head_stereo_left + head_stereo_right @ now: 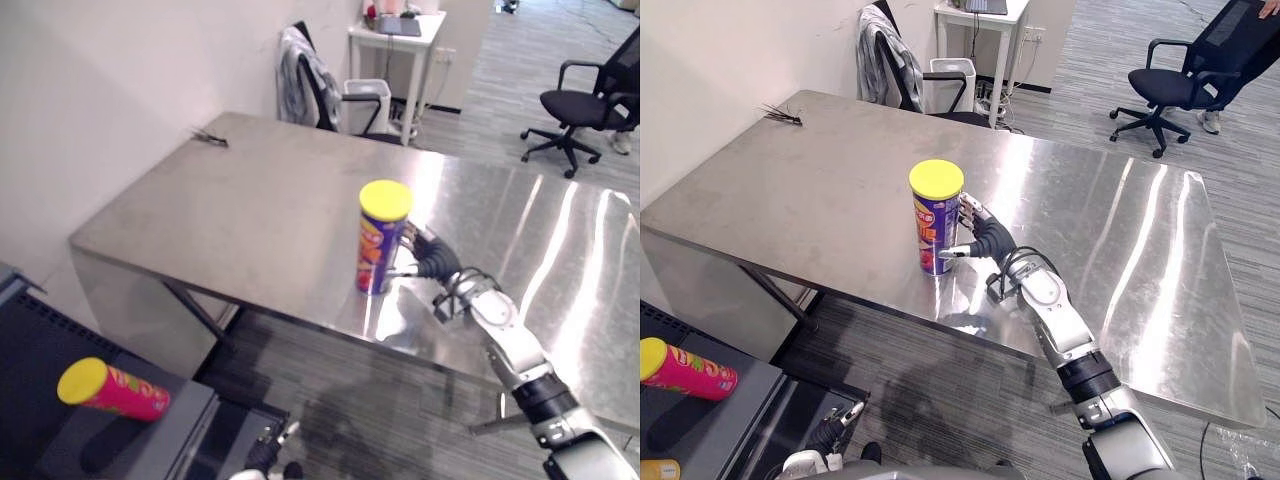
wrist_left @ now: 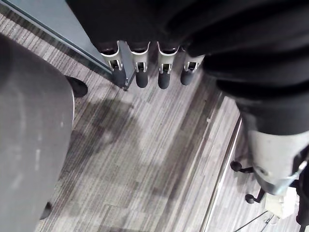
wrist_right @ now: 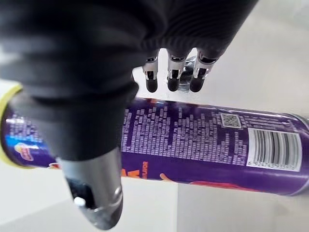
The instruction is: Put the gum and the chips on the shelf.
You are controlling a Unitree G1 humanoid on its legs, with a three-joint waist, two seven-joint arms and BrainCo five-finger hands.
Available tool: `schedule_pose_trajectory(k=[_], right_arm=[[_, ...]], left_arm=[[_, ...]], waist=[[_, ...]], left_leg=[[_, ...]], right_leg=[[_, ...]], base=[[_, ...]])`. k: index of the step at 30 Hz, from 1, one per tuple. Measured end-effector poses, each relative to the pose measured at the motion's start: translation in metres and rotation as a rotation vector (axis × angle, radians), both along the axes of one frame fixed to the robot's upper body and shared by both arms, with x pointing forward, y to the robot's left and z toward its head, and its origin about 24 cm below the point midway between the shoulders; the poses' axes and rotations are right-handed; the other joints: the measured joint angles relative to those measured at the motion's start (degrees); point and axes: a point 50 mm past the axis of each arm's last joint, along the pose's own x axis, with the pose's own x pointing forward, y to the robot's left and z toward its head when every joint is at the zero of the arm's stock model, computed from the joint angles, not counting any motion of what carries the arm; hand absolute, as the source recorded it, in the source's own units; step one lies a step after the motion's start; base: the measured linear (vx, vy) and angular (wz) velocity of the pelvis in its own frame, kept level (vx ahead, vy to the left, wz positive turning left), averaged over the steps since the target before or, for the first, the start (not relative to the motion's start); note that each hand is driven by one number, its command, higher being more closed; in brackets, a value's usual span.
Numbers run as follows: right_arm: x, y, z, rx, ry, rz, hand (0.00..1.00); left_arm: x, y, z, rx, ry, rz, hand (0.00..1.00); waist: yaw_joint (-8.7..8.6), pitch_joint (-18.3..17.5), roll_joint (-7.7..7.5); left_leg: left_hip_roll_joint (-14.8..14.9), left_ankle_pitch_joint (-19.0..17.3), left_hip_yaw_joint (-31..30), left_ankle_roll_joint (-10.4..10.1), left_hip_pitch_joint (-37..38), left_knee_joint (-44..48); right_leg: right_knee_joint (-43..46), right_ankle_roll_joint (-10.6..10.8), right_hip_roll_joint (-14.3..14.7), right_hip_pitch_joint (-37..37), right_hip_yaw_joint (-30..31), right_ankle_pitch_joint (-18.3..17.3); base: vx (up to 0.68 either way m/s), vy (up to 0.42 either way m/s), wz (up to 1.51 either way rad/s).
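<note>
We've got the purple chips can (image 1: 382,240) upright near the table's (image 1: 250,200) front edge. Our right hand (image 1: 990,242) sits at its 4 o'clock, thumb and straight fingers straddling it, not clasped. A red can (image 1: 110,388) already stands on the shelf (image 1: 175,425) at 7 o'clock. Our left hand (image 2: 141,77) hangs slack.

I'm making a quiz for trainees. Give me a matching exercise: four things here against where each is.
1 purple chips can
2 red chips can
3 right robot hand
4 left robot hand

A standing on the grey shelf
B upright on the steel table
C over the floor
D at the purple chips can

Pairs: 1-B; 2-A; 3-D; 4-C
</note>
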Motion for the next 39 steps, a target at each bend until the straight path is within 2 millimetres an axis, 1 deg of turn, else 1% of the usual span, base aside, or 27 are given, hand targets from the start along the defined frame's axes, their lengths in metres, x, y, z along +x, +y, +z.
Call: schedule_pose_trajectory(k=[3, 10, 15, 24, 26, 28, 31, 35, 37, 39], right_arm=[[-0.002, -0.001, -0.005, -0.002, 0.018, 0.002, 0.0], [-0.004, 0.003, -0.011, -0.003, 0.062, 0.027, 0.0], [-0.004, 0.003, -0.013, 0.011, 0.079, 0.031, 0.0], [-0.002, 0.007, -0.016, -0.02, 0.091, 0.05, 0.0], [0.0, 0.005, -0.012, -0.034, 0.076, 0.047, 0.0], [0.005, 0.002, -0.003, -0.053, 0.046, 0.041, 0.0], [0.01, 0.005, 0.01, -0.054, 0.005, 0.043, 0.0], [0.013, 0.007, 0.018, -0.055, -0.023, 0.044, 0.0], [0.016, 0.008, 0.023, -0.057, -0.038, 0.045, 0.0], [0.018, 0.009, 0.029, -0.058, -0.055, 0.048, 0.0]], left_arm=[[0.001, 0.0, 0.001, 0.001, -0.008, -0.001, 0.0], [0.002, 0.0, 0.001, 0.001, -0.009, -0.003, 0.0], [0.002, 0.0, 0.001, 0.0, -0.01, -0.004, 0.0], [0.002, -0.001, 0.001, 0.0, -0.009, -0.009, 0.0], [0.002, -0.001, 0.001, 0.0, -0.009, -0.013, 0.0], [0.003, -0.002, 0.002, -0.001, -0.015, -0.013, 0.0], [0.004, -0.003, 0.002, -0.004, -0.019, -0.012, 0.0], [0.005, -0.003, 0.002, -0.003, -0.022, -0.012, 0.0], [0.007, -0.003, 0.003, -0.004, -0.032, -0.012, 0.0], [0.008, -0.003, 0.004, -0.005, -0.037, -0.012, 0.0]], waist=[[-0.01, 0.0, -0.01], [0.01, 0.0, -0.01], [0.05, 0.0, -0.01], [0.28, 0.1, 0.07], [0.38, 0.1, 0.13], [0.51, 0.4, 0.37], [0.78, 0.7, 0.6], [0.83, 0.8, 0.61], [1.42, 1.1, 0.58], [1.62, 1.4, 0.58]], left_leg=[[0.0, 0.7, -0.5, 0.0, 0.0, -1.2], [-0.1, 0.8, -1.0, 0.0, 0.0, -1.5], [-0.1, 0.8, -1.2, 0.0, 0.0, -1.8], [-0.2, 0.8, -1.4, 0.0, -0.3, -1.9], [-0.2, 0.8, -2.2, 0.0, -1.1, -1.6], [-0.1, 0.8, -3.1, 0.0, -2.0, -1.0], [-0.1, 0.8, -3.2, -0.1, -2.2, -0.8], [-0.1, 0.7, -3.9, -0.1, -3.2, -0.3], [0.0, 0.7, -4.2, -0.1, -3.4, -0.2], [0.0, 0.7, -4.3, -0.1, -3.4, -0.1]], right_leg=[[-0.2, 0.0, 0.0, 0.0, -0.6, 0.0], [-0.6, 0.0, 0.0, 0.3, -0.9, 0.0], [-0.9, 0.0, -0.1, 0.4, -1.3, 0.0], [-1.0, 0.0, -0.1, 0.4, -2.0, 0.0], [-1.1, 0.0, -0.1, 0.2, -2.3, 0.0], [-1.1, 0.0, 0.1, 0.2, -3.1, 0.0], [-1.1, 0.0, 0.2, 0.2, -3.1, 0.0], [-1.1, 0.0, 0.2, -0.2, -3.6, 0.0], [-1.1, 0.0, 0.4, -0.2, -3.9, 0.0], [-1.1, 0.0, 0.4, -0.1, -3.9, 0.0]], base=[[0.0, 0.001, 0.09], [0.0, 0.001, 0.01], [0.01, 0.002, 0.01], [0.0, 0.0, 0.01], [-0.01, -0.002, 0.14], [-0.01, -0.008, 0.18], [0.0, -0.003, 0.02], [0.0, -0.001, 0.06], [0.0, -0.005, 0.07], [0.0, 0.0, 0.0]])
